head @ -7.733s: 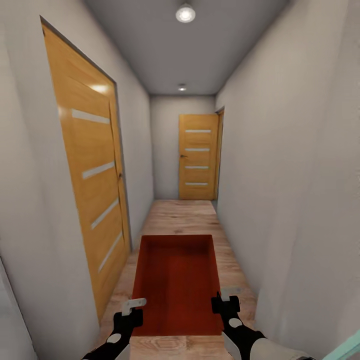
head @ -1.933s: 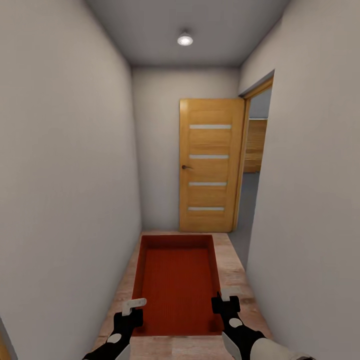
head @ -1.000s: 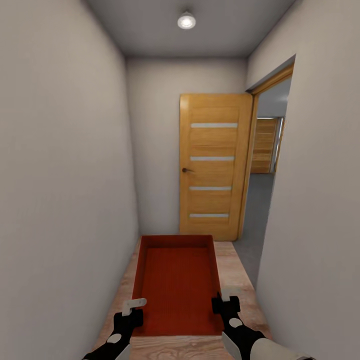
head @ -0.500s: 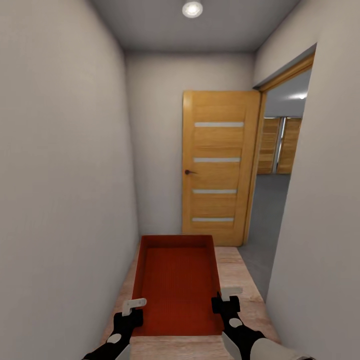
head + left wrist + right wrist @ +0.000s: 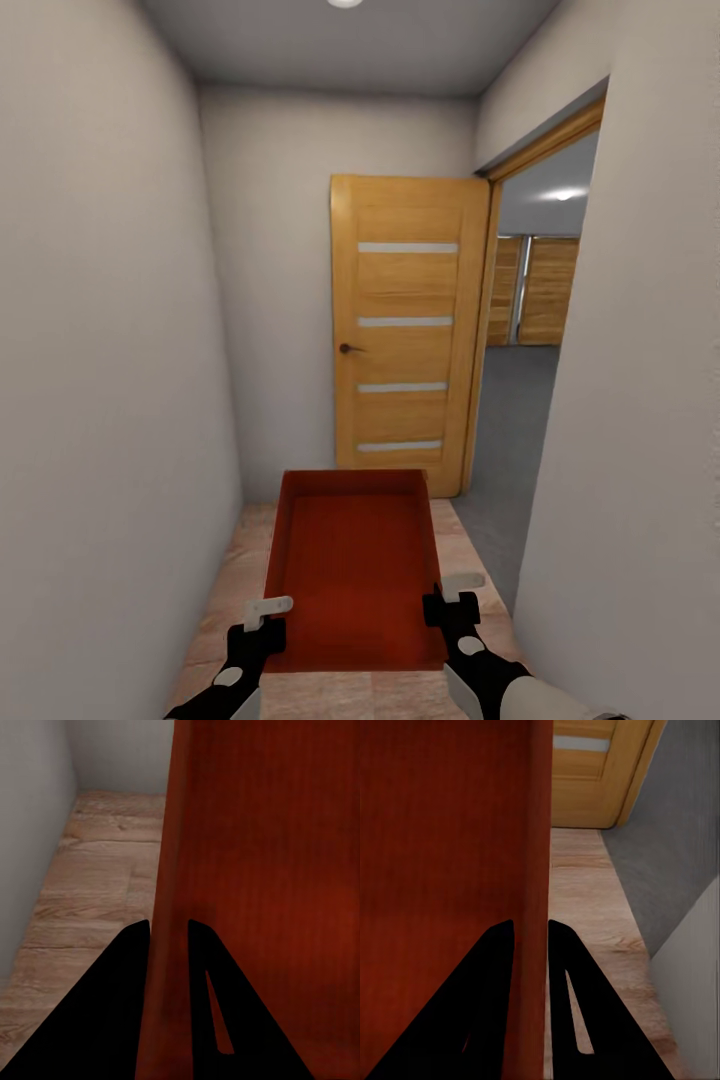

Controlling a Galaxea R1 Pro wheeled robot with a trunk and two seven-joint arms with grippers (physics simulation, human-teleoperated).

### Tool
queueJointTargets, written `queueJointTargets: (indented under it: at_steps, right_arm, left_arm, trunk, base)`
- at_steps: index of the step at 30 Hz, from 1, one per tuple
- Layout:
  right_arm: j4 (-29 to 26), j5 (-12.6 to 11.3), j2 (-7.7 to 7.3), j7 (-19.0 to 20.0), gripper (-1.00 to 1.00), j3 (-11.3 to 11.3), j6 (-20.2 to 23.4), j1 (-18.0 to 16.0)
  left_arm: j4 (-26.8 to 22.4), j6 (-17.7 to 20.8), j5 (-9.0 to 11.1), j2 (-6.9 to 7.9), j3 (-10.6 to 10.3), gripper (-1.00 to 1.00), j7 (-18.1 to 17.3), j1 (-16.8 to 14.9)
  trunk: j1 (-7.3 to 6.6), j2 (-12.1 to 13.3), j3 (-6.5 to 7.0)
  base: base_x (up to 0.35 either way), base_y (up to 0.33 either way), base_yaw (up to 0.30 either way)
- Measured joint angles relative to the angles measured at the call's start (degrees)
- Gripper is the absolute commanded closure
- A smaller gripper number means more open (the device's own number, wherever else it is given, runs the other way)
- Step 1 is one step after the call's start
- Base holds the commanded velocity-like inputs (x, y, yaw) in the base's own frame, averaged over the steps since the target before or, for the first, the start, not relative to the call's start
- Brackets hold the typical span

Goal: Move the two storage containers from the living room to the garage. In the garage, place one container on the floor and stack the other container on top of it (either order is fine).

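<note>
Ahead, storage container, left gripper and right gripper pinching its side walls

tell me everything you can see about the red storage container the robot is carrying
The storage container is a red-orange, open-topped rectangular bin with thin plain walls and a faintly ribbed inner floor, and it looks empty. It is held level in front of the robot, long axis pointing ahead, above the wood floor. The left tool pinches its left wall and the right tool its right wall, near the closest corners.

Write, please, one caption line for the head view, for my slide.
Both grippers, left and right, carry a red storage container down a hallway toward an open wooden door.
</note>
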Motion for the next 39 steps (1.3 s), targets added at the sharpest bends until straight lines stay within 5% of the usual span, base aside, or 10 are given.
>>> queueJointTargets:
  at_steps: [20, 39]
  right_arm:
    - [-0.01, 0.0, 0.01, -0.02, 1.0, 0.03, 0.0, -0.01]
    - [0.0, 0.02, 0.08, -0.15, 1.0, 0.02, 0.02, 0.02]
  left_arm:
    - [0.0, -0.04, 0.05, 0.02, -0.04, 1.0, 0.0, 0.0]
    - [-0.07, 0.12, -0.08, 0.08, -0.01, 1.0, -0.02, 0.01]
  trunk:
    - [0.0, 0.0, 0.0]
    - [0.0, 0.01, 0.0]
  base:
    - [0.322, 0.003, -0.276]
    - [0.322, 0.111, -0.019]
